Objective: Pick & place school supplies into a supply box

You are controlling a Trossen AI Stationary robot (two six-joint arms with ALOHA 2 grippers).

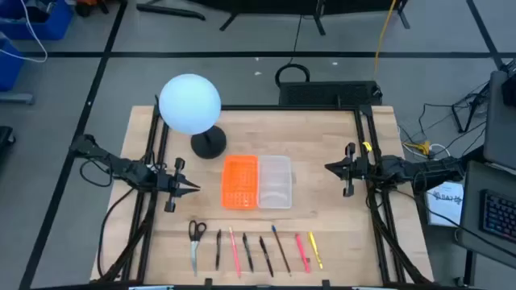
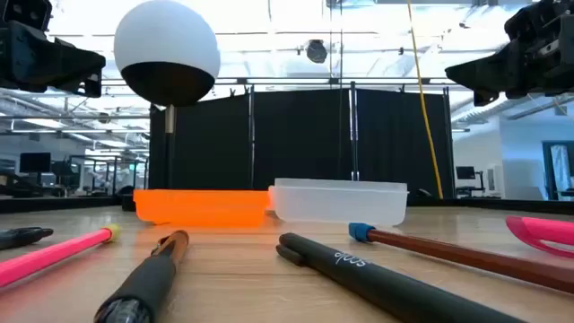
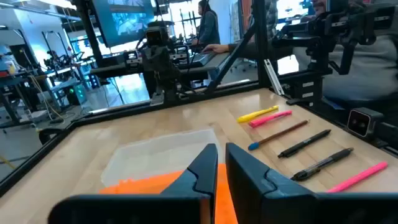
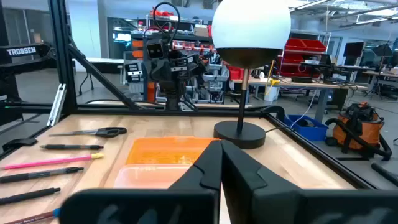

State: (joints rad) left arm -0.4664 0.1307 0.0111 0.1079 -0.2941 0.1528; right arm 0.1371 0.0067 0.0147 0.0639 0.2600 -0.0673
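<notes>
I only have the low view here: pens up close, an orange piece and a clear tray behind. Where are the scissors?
Observer: The scissors lie at the left end of the row of pens, nearest the left gripper.
Operator: Is the clear tray empty?
Observer: From above, the supply box shows nothing inside; it sits right beside the orange piece, on its right.
Operator: Are the grippers holding anything?
Observer: No. The left gripper's fingers are slightly open with nothing between them; the right gripper is shut and empty, right of the box.
</notes>
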